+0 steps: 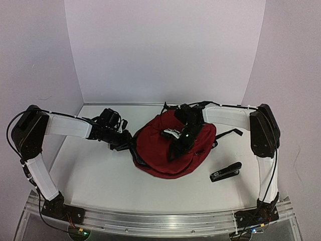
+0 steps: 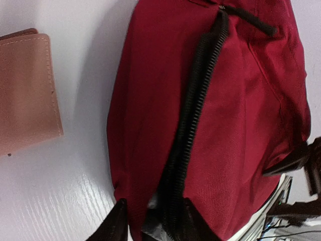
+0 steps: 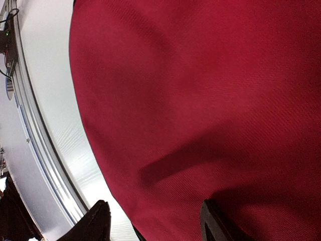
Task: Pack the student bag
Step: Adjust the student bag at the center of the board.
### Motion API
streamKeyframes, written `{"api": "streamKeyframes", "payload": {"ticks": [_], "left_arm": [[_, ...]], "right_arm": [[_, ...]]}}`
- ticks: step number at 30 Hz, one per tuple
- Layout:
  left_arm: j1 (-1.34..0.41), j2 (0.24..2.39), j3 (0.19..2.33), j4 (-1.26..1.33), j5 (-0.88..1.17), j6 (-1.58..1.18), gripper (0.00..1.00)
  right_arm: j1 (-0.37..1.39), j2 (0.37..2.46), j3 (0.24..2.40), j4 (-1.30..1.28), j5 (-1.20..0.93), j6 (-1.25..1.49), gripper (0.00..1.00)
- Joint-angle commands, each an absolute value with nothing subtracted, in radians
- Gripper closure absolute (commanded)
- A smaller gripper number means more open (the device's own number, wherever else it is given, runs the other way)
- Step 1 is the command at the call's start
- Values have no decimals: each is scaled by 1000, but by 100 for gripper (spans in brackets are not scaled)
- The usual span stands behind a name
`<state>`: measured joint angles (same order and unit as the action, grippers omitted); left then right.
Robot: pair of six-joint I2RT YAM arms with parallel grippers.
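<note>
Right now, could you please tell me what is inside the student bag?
Its contents are hidden. Only red fabric and the black zipper of the student bag show; the open right tool hovers over it.

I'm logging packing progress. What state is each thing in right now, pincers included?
student bag: slumped on the table, grey lining showing at its zipper.
stapler: closed, on the table, outside the bag.
tan leather case: flat on the table, outside the bag.
left pincer: closed on the bag's zippered edge.
right pincer: open, over the bag's fabric.
</note>
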<state>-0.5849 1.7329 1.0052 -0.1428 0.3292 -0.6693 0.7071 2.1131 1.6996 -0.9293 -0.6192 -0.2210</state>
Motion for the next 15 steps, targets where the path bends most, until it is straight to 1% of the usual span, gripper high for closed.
{"api": "streamKeyframes", "payload": {"ticks": [1,4,5,7,9,10,11,13,14,15], "left_arm": [[-654,1712,1000,-134,354,-638,81],[-709,1701,996,-154,361,-634,95],[-721,1694,996,-160,369,-631,98],[-735,1670,991,-170,387,-623,99],[-736,1623,991,-203,370,-600,90],[-736,1592,995,-224,325,-576,81],[-734,1551,1001,-256,267,-550,64],[-719,1498,1016,-290,185,-498,41],[-706,1473,1025,-297,169,-476,36],[-691,1464,1039,-300,174,-447,33]], "right_arm": [[673,1971,1705,-917,-588,-250,39],[660,1945,1735,-917,-572,-254,39],[658,1944,1753,-917,-564,-254,38],[657,1948,1789,-917,-542,-253,38],[657,1963,1825,-917,-521,-250,37],[657,1969,1844,-917,-508,-249,36],[657,1978,1865,-917,-493,-248,36],[657,1995,1900,-916,-463,-244,36],[657,2004,1916,-915,-451,-239,36],[657,2016,1929,-913,-439,-233,36]]}}
